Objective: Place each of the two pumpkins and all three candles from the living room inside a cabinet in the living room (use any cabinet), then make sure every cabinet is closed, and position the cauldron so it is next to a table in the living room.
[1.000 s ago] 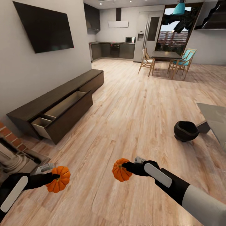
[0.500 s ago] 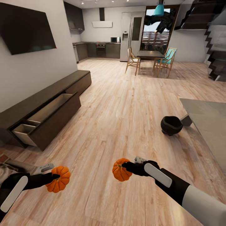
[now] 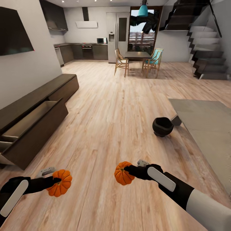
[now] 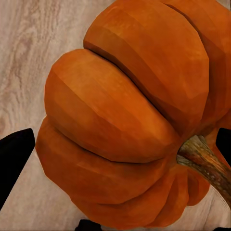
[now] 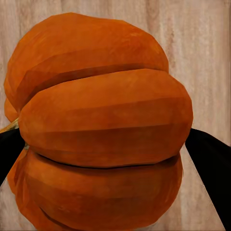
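At the head view's left edge the cabinet (image 3: pixel 30 106) is running out of frame, so its near end and the front of its open drawer (image 3: pixel 29 117) are getting cut off; the pale interior is showing nothing that can be made out. The left gripper (image 3: pixel 54 181) is clamping one pumpkin (image 3: pixel 60 183) over the wood floor (image 3: pixel 109 109), the fruit sitting at the fingertips, well apart from the drawer. In the left wrist view this pumpkin (image 4: pixel 130 115) is hiding nearly everything, its stem (image 4: pixel 204 161) angling off the frame. The right gripper (image 3: pixel 127 169) is squeezing the second pumpkin (image 3: pixel 122 173), which is blocking most of the right wrist view (image 5: pixel 96 125). Farther right, the black cauldron (image 3: pixel 162 126) is sitting on the floor, beside the low grey table (image 3: pixel 205 125). A dining table (image 3: pixel 138 55) with chairs is standing far back.
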Motion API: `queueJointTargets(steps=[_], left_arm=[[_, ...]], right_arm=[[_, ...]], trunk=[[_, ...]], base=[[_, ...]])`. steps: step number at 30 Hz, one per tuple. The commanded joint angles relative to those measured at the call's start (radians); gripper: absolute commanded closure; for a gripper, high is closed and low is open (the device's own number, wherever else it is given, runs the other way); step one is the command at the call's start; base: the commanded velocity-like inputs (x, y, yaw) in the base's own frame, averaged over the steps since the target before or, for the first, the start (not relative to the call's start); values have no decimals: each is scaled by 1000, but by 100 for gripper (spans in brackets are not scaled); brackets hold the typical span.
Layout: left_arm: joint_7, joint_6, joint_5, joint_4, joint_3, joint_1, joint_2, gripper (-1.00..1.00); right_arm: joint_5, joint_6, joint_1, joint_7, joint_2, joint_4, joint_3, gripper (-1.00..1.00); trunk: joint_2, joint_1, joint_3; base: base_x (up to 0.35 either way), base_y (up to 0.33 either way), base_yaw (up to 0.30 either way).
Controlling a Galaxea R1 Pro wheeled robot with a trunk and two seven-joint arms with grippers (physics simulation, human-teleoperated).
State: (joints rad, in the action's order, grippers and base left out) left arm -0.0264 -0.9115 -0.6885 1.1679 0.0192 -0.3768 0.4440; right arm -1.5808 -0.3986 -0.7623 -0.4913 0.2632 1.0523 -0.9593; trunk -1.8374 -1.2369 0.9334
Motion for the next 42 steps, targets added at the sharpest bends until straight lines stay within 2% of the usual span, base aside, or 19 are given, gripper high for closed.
queueJointTargets(steps=[1,31,37,42], left_arm=[[-1,-3,-1,1,1,-1,1,100],[-1,-3,-3,1,1,-1,1,100],[-1,-3,-4,0,-1,-1,1,100],[-1,-3,-4,-1,-1,-1,0,100]], right_arm=[[-5,1,-2,6,1,2,-2,100],[-3,1,-2,23,-1,2,-5,100],[-2,1,-2,23,-1,2,-5,100],[-2,1,-2,23,-1,2,-5,100]], trunk=[[0,0,1],[0,0,1],[0,0,0],[0,0,-4]], base=[[321,0,-258],[322,107,-258],[94,258,-179],[11,249,84]])
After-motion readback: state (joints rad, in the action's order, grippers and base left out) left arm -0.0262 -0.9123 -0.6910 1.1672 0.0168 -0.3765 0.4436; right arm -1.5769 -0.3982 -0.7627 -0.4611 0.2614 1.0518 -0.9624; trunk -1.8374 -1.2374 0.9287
